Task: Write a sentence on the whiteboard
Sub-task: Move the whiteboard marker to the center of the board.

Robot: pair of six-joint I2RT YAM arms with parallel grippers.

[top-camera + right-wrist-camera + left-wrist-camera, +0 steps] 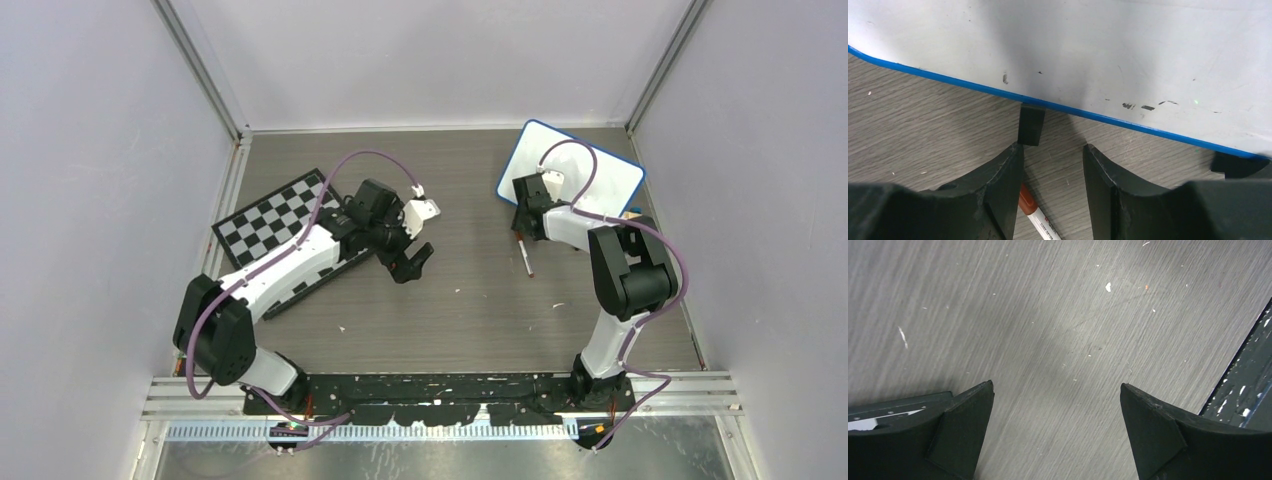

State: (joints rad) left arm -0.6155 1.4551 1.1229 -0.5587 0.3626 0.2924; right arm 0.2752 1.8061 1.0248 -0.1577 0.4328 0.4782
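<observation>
No words can be read. The whiteboard (1073,45) has only small dark smudges. The marker (1038,220) at 6 o'clock has print too tiny to read.

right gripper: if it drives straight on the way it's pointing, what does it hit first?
Probably the black clip foot just ahead of the right gripper, then the blue frame of the whiteboard behind it. Height is unclear, so it might ride over onto the board. The marker lies below the jaws, not ahead.
</observation>
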